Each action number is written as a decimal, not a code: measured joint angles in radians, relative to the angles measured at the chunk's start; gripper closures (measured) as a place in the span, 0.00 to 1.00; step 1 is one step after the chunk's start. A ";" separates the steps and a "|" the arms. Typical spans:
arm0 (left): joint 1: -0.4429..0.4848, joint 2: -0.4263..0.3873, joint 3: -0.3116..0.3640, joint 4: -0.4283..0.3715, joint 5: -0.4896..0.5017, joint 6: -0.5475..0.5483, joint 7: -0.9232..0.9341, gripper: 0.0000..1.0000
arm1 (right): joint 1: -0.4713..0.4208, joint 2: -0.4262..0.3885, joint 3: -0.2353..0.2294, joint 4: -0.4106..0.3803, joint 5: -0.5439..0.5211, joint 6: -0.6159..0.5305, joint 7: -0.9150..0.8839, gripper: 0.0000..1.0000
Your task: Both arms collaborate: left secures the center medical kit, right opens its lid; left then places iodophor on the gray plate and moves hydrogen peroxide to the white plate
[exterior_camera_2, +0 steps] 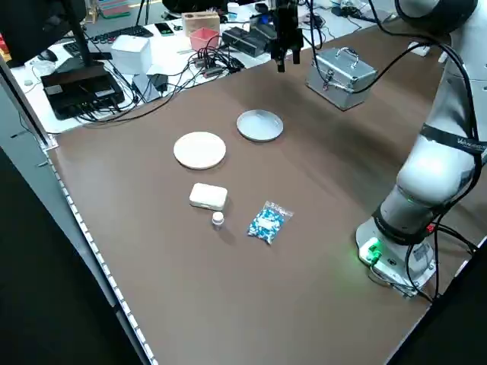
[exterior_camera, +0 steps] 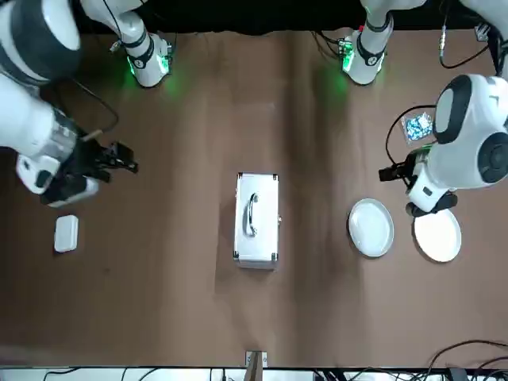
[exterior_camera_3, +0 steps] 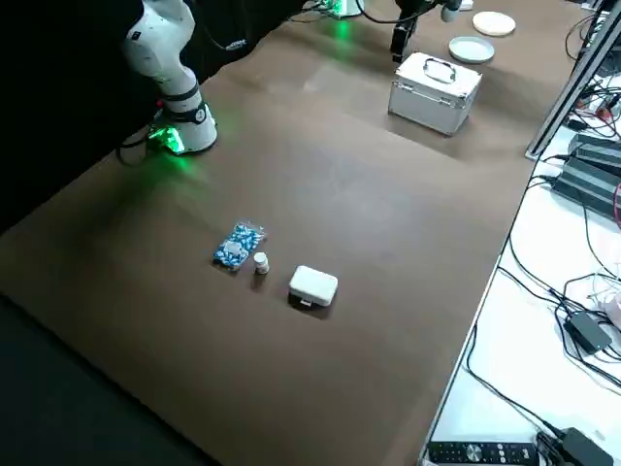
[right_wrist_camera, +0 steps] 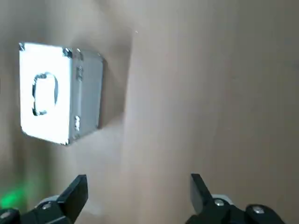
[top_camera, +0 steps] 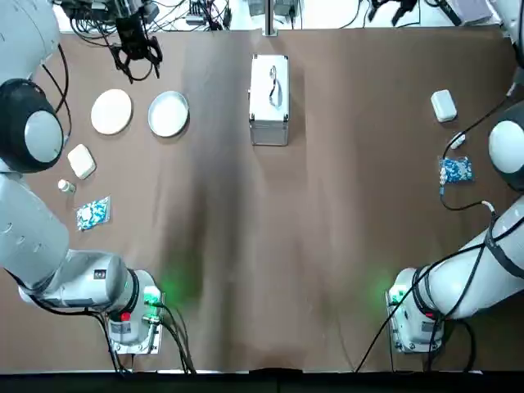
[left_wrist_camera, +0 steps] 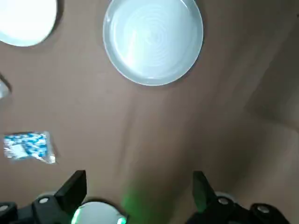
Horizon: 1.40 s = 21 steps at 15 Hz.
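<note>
The silver medical kit (top_camera: 269,98) stands shut at the table's far middle, with its handle on top; it also shows in the front view (exterior_camera: 256,218) and the right wrist view (right_wrist_camera: 56,93). The white plate (top_camera: 111,110) and the gray plate (top_camera: 169,113) lie side by side to its left. My left gripper (top_camera: 135,53) hangs open above the far left, beyond the plates, holding nothing; its wrist view looks down on the gray plate (left_wrist_camera: 153,39). My right gripper (exterior_camera: 127,165) hovers open high on the kit's right side, apart from it. Iodophor and hydrogen peroxide are out of view.
On the left lie a white box (top_camera: 81,160), a small capped bottle (top_camera: 65,187) and a blue packet (top_camera: 92,213). On the right are another white box (top_camera: 443,105), a blue packet (top_camera: 456,170) and a cable. Cables and equipment crowd the far edge.
</note>
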State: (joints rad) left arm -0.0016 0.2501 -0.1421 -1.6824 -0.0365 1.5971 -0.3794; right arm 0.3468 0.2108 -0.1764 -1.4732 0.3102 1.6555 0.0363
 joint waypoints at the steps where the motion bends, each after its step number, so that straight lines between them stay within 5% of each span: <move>1: 0.000 0.000 -0.008 -0.025 -0.010 0.030 -0.027 0.00 | 0.025 0.013 0.001 -0.001 0.011 0.031 0.044 0.04; 4: -0.001 0.000 -0.031 -0.088 -0.089 0.153 -0.124 0.00 | 0.100 0.057 0.002 -0.004 0.092 0.101 0.172 0.07; 6: -0.001 0.000 -0.042 -0.131 -0.117 0.229 -0.193 0.00 | 0.135 0.090 0.002 -0.004 0.147 0.135 0.235 0.19; 9: -0.003 0.005 -0.091 -0.208 -0.164 0.398 -0.415 0.00 | 0.205 0.157 0.003 -0.006 0.218 0.258 0.310 0.49; 17: -0.078 0.076 -0.130 -0.213 -0.196 0.613 -0.997 0.00 | 0.347 0.315 0.006 -0.002 0.341 0.493 0.420 0.60; 21: -0.131 0.181 -0.132 -0.123 -0.197 0.656 -1.300 0.00 | 0.363 0.361 0.006 0.028 0.343 0.508 0.433 0.59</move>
State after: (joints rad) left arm -0.1328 0.4315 -0.2743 -1.8050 -0.2331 2.2528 -1.6796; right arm 0.7098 0.5713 -0.1703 -1.4455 0.6528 2.1634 0.4695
